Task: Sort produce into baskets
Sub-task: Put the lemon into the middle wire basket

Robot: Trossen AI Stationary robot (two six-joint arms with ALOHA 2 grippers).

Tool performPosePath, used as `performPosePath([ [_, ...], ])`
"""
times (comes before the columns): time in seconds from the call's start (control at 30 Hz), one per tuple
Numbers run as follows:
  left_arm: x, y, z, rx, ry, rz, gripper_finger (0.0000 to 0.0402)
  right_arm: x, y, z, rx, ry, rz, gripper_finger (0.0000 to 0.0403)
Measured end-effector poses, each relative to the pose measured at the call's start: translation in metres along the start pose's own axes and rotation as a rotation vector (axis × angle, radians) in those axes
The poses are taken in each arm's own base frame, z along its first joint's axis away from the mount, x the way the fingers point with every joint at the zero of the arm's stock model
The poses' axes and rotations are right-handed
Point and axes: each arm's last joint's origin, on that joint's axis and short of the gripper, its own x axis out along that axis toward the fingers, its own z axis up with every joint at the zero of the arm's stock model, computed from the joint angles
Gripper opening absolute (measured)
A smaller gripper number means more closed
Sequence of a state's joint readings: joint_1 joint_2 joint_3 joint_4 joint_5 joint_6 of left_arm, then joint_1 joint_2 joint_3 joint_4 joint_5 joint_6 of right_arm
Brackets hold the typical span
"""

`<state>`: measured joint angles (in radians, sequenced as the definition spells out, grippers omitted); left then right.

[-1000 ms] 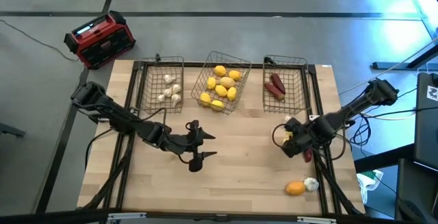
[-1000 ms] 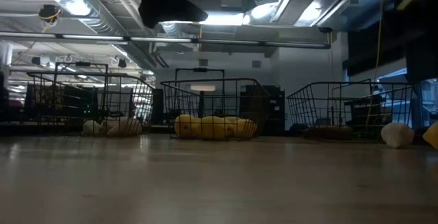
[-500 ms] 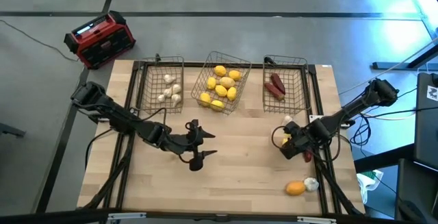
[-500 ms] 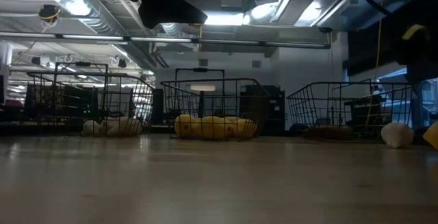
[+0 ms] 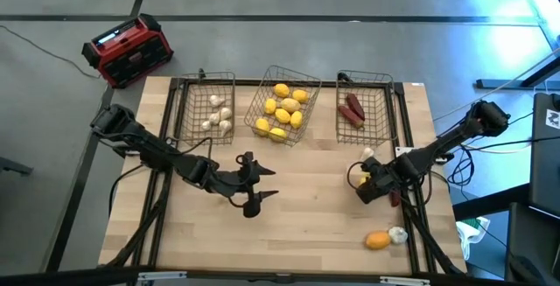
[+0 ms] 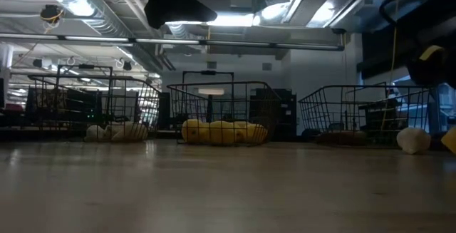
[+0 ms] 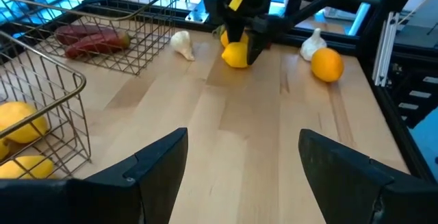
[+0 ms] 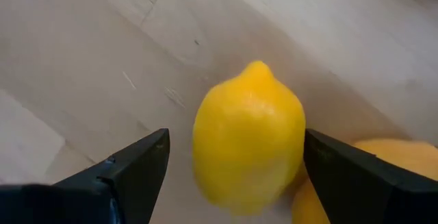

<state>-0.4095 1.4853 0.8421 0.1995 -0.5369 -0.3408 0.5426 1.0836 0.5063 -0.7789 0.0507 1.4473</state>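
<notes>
The right arm's dark two-finger gripper (image 8: 233, 176) straddles a glossy yellow oval lemon (image 8: 250, 138) on the pale wooden table (image 5: 306, 216), near the right edge, its fingers (image 8: 133, 169) spread to either side and not yet pressing it. A second yellow piece (image 8: 356, 176) lies touching the lemon; a careless closing could nudge both or let the smooth, rounded fruit roll out of reach. The lemon looks firm, unblemished, pointed at one end. The middle thin dark wire-mesh basket (image 5: 282, 111), already holding lemons, stands well apart. The left gripper (image 5: 254, 190) hangs open at mid-table.
</notes>
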Motion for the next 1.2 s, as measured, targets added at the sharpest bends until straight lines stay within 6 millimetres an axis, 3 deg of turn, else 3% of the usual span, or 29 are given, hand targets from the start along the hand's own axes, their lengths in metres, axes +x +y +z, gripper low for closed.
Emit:
performPosePath([
  [0.33,0.001,0.001,0.001,-0.007,-0.006,0.003,0.0276,0.008,-0.002,0.001,-0.002,-0.063,0.023,0.0323],
  [0.67,0.001,0.001,0.001,-0.007,-0.006,0.004,0.0276,0.010,-0.004,0.000,-0.014,-0.030,0.025,0.0221],
  [0.87,0.001,0.001,0.001,-0.014,-0.006,0.003,0.0276,0.010,0.003,0.001,-0.083,-0.061,0.090,0.0208],
  [1.07,0.001,0.001,0.001,-0.026,-0.006,0.004,0.0276,0.006,0.019,0.006,-0.139,-0.195,0.237,0.0212],
  [1.2,0.001,0.001,0.001,-0.025,-0.007,0.004,0.0276,-0.007,0.039,0.014,-0.217,-0.436,0.350,0.0212],
])
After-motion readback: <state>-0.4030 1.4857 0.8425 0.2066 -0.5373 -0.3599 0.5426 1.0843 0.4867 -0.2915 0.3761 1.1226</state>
